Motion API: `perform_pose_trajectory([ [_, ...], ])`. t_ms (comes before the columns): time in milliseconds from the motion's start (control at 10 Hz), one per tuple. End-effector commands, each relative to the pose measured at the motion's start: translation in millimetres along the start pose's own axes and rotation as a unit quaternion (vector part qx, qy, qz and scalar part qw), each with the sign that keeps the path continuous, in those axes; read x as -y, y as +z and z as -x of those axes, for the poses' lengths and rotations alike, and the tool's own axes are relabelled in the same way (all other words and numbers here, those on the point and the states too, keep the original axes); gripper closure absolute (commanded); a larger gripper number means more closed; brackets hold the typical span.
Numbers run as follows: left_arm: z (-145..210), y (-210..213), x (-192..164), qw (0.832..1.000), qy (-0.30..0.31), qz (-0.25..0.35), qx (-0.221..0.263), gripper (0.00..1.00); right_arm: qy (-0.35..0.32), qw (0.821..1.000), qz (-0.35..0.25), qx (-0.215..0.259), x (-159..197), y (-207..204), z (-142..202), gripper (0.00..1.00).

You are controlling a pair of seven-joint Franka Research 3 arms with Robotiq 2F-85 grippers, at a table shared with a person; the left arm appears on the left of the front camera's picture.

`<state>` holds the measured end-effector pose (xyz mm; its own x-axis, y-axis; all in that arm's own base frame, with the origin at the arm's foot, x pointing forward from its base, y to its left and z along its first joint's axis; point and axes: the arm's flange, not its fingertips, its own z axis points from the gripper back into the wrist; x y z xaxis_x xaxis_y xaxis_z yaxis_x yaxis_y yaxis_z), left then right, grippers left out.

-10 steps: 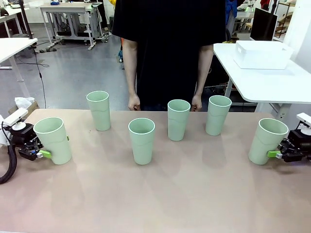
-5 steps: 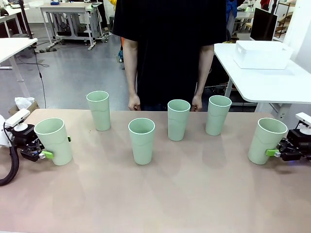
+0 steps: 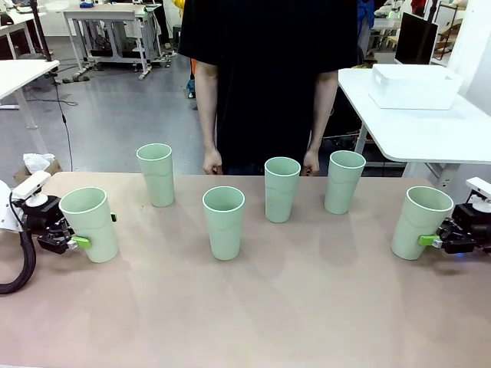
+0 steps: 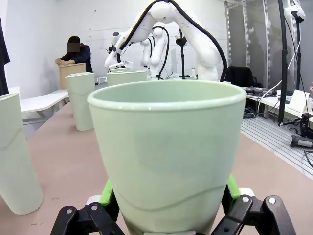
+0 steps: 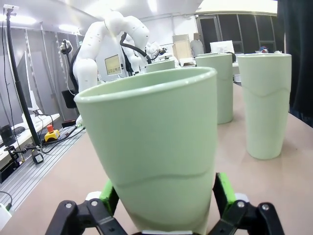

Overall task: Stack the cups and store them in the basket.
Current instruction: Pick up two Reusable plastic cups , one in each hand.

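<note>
The worktop (image 3: 253, 307) carries six cups, all upright with mouths up. The basket (image 3: 414, 87) is not on it. It sits on a separate white table beyond the far right corner, well apart from every cup and on the right arm's side.

Four cups stand in a loose row across the middle toward the far edge (image 3: 156, 175) (image 3: 223, 222) (image 3: 281, 188) (image 3: 343, 181). The fifth cup (image 3: 88, 211) stands at the left edge and the sixth cup (image 3: 420, 218) at the right edge.

The left gripper (image 3: 97, 230) comes in level from the left edge, spread wide. The fifth cup stands low between its green pads, with its long axis vertical and across the fingers. The right gripper (image 3: 423, 236) mirrors this at the right edge around the sixth cup, also released. Whether the pads touch the walls I cannot tell.

Each arm already has its cup straight ahead between the fingers. So the next move probably needs only a squeeze and a straight lift, then a carry inward over a neighbouring cup's open mouth.
</note>
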<state>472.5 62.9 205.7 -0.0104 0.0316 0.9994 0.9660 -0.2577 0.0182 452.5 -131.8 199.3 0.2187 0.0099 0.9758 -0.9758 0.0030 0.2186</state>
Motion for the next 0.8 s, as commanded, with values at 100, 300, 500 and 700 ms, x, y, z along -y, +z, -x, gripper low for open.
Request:
perform_pose_trajectory([
  [100,0,-13,12,1.000,-0.026,-0.015,-0.008,0.00,-0.011,1.000,0.020,0.005,-1,-10,-5,0.00],
  [300,-1,-13,13,0.999,-0.029,-0.018,-0.005,0.00,-0.013,1.000,0.018,0.005,-1,-11,-4,0.00],
  [500,-3,-13,13,1.000,-0.017,-0.022,-0.005,0.00,-0.012,1.000,0.015,0.002,-1,-11,-4,0.00],
  [700,-2,-6,1,1.000,-0.007,-0.012,-0.002,0.02,-0.001,1.000,0.015,0.003,1,-12,-4,0.00],
])
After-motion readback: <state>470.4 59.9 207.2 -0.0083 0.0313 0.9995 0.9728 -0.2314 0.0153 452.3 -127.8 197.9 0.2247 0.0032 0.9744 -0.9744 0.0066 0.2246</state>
